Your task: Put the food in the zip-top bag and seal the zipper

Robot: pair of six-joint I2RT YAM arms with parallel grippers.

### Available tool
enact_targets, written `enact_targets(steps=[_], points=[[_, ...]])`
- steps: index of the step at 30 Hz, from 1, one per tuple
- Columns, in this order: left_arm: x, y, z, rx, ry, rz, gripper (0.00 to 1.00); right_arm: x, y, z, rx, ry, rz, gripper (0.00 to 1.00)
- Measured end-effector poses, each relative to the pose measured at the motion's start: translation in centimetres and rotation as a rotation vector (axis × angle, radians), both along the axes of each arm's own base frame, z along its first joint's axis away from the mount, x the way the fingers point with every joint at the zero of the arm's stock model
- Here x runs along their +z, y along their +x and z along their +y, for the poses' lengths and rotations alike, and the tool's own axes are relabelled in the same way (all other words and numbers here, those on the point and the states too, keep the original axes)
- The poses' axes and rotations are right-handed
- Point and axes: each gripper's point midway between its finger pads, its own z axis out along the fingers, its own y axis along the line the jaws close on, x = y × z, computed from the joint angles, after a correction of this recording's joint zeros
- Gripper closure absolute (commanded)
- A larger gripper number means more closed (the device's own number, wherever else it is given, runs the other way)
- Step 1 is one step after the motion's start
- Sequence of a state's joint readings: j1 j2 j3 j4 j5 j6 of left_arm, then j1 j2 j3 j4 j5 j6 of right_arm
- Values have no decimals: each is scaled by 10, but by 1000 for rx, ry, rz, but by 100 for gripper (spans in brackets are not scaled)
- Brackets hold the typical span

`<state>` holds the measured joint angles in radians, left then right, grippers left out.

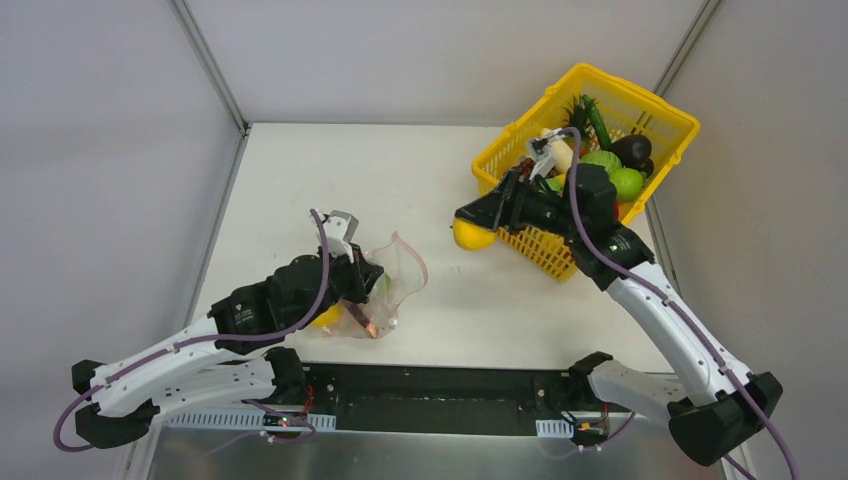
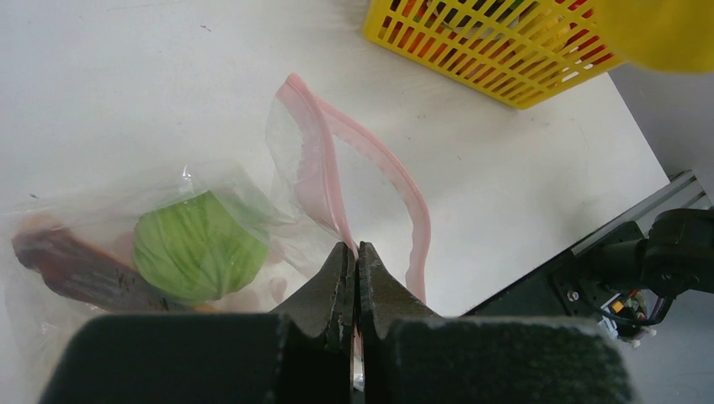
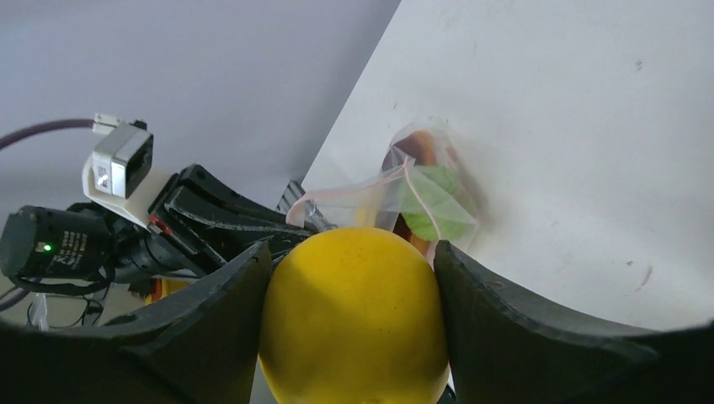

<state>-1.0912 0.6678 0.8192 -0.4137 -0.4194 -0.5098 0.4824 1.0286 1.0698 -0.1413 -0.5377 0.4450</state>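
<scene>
The clear zip-top bag point(image 1: 385, 290) lies on the white table near its front edge, its mouth open toward the right, with the pink-red zipper point(image 2: 404, 189) curving round the opening. A green cabbage point(image 2: 198, 244) and a brown-red food piece point(image 2: 71, 269) lie inside it. My left gripper point(image 2: 354, 251) is shut on the bag's near mouth edge and holds it up. My right gripper point(image 1: 470, 228) is shut on a round yellow fruit point(image 3: 354, 316) and holds it in the air between the basket and the bag. The bag also shows in the right wrist view point(image 3: 429, 189).
A yellow lattice basket point(image 1: 520, 150) stands at the back right, holding several more toy foods, among them a green fruit point(image 1: 626, 184) and a dark purple one point(image 1: 632, 150). The table's front edge and a black rail point(image 1: 440, 385) lie just in front of the bag.
</scene>
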Motion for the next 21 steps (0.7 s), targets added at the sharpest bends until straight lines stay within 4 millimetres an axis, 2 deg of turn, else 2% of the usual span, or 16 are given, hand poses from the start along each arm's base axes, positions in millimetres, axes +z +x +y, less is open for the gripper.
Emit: enact_targets(steps=[3, 9, 14, 17, 21], points=[[2, 0, -1, -1, -8, -3, 100, -13, -10, 24, 62, -25, 28, 51], [3, 0, -2, -6, -16, -3, 100, -37, -17, 55, 93, -80, 58, 51], [6, -3, -2, -16, -32, -5, 100, -57, -32, 89, 135, -125, 59, 49], [9, -3, -1, -16, -42, -9, 100, -83, -35, 109, 116, -199, 54, 47], [12, -5, 3, -14, -62, -19, 100, -113, -39, 127, 61, -312, -2, 46]])
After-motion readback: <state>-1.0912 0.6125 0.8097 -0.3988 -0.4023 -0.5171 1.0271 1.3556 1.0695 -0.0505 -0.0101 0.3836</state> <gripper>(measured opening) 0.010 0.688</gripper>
